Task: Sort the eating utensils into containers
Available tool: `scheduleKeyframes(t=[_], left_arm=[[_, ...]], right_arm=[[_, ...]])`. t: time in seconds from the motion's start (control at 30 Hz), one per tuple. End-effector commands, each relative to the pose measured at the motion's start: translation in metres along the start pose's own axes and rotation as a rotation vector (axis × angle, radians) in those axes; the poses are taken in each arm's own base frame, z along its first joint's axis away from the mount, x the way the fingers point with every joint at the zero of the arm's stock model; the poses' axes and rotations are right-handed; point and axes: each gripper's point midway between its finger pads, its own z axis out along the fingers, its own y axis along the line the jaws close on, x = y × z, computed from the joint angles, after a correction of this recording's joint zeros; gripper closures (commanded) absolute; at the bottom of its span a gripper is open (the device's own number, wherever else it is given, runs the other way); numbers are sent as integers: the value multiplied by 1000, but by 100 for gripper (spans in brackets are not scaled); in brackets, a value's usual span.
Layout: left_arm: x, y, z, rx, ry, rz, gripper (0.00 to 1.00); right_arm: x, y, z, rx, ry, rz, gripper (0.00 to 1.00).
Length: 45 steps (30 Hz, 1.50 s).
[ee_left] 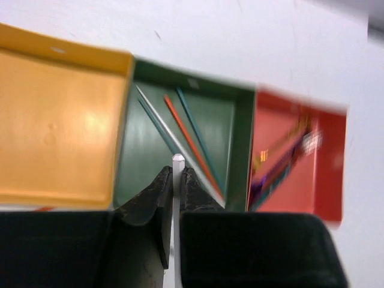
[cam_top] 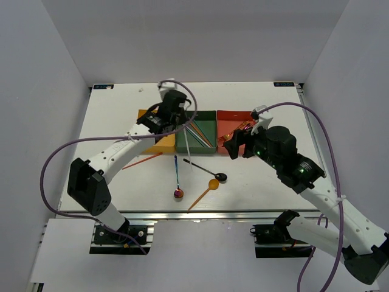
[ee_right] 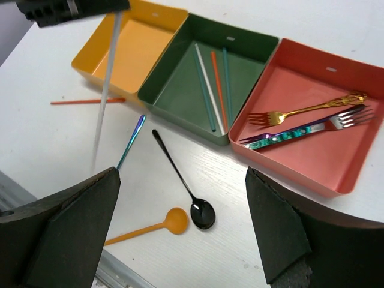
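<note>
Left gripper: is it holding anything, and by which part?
Yes. The left gripper is shut on a white chopstick, pinched near its upper end, with the rest hanging down below.

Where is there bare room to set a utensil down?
The yellow tray looks bare. The table is free behind all three trays, and between the black spoon and the red tray. Crowded: chopsticks in the green tray, forks in the red tray, spoons before the trays.
</note>
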Motion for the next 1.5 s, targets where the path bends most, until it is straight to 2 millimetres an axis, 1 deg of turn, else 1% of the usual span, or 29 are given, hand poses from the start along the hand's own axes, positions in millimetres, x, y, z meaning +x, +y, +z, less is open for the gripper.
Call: scheduleKeyframes(t=[0.0, 0.03, 0.07, 0.1, 0.13, 0.2, 0.27, 0.3, 0.33, 0.43, 0.57, 0.67, 0.7, 0.73, 0.77, 0.8, 0.83, 0.9, 0.93, 1.07, 1.17, 1.23, 1.27, 1.3, 1.33, 1.37, 1.4, 1.43, 1.47], left_arm=[[-54, 22, 24, -15, -177, -418, 100], [-64, 33, 30, -45, -229, -483, 100], [-65, 37, 36, -58, -250, -522, 100], [-70, 38, 44, -59, -286, -608, 100], [-69, 44, 51, -78, -323, -655, 100], [-74, 43, 63, -58, -369, -719, 100], [-75, 44, 72, -60, -390, -731, 100], [-80, 41, 75, -46, -412, -750, 100], [-72, 42, 85, -59, -402, -747, 100], [-64, 47, 96, -75, -423, -753, 100], [-59, 55, 102, -98, -454, -726, 100], [-58, 52, 106, -87, -449, -694, 100], [-60, 48, 106, -64, -448, -690, 87], [-55, 47, 108, -60, -437, -682, 83], [-55, 44, 108, -40, -436, -683, 81], [-53, 41, 108, -19, -425, -679, 74], [-47, 40, 109, -13, -417, -670, 70], [-46, 36, 108, 8, -415, -663, 67], [-43, 33, 109, 18, -401, -656, 62], [-39, 28, 110, 32, -374, -622, 57], [-43, 27, 102, 44, -376, -609, 55], [-53, 28, 90, 39, -386, -595, 52], [-47, 36, 88, -15, -362, -552, 43], [-53, 36, 82, -23, -367, -531, 33], [-60, 37, 76, -29, -374, -501, 27], [-51, 46, 77, -87, -342, -426, 18], [-63, 47, 73, -111, -356, -415, 14], [-50, 57, 75, -175, -308, -358, 10], [-49, 62, 76, -207, -302, -347, 5]], right_arm=[[-34, -8, -18, 70, -110, 41, 11], [-35, -9, -20, 78, -117, 45, 11], [-39, -11, -24, 90, -131, 48, 11], [-41, -11, -27, 89, -136, 50, 11], [-42, -10, -30, 82, -142, 51, 11], [-43, -9, -31, 78, -147, 52, 11], [-42, -8, -33, 71, -141, 52, 11], [-40, -8, -32, 69, -136, 51, 11], [-38, -8, -33, 68, -129, 49, 11], [-36, -7, -32, 61, -122, 40, 11], [-33, -7, -32, 56, -114, 26, 11], [-32, -7, -32, 56, -115, 17, 11], [-32, -8, -31, 58, -114, 15, 11], [-32, -8, -31, 58, -112, 13, 11], [-31, -8, -31, 59, -111, 12, 11], [-32, -8, -31, 57, -112, 12, 11], [-31, -7, -29, 54, -110, 10, 11], [-32, -6, -29, 50, -110, 10, 11], [-31, -6, -28, 48, -108, 10, 11], [-33, -5, -29, 45, -110, 10, 11], [-34, -5, -29, 42, -115, 10, 11], [-34, -4, -29, 40, -116, 8, 11], [-35, -4, -29, 37, -116, 5, 11], [-34, -3, -29, 35, -114, 2, 11], [-34, -3, -28, 30, -116, 0, 11], [-34, -3, -27, 28, -117, -3, 11], [-33, -3, -26, 28, -116, -3, 11], [-32, -1, -25, 20, -112, -2, 11], [-31, 0, -24, 16, -110, -1, 11]])
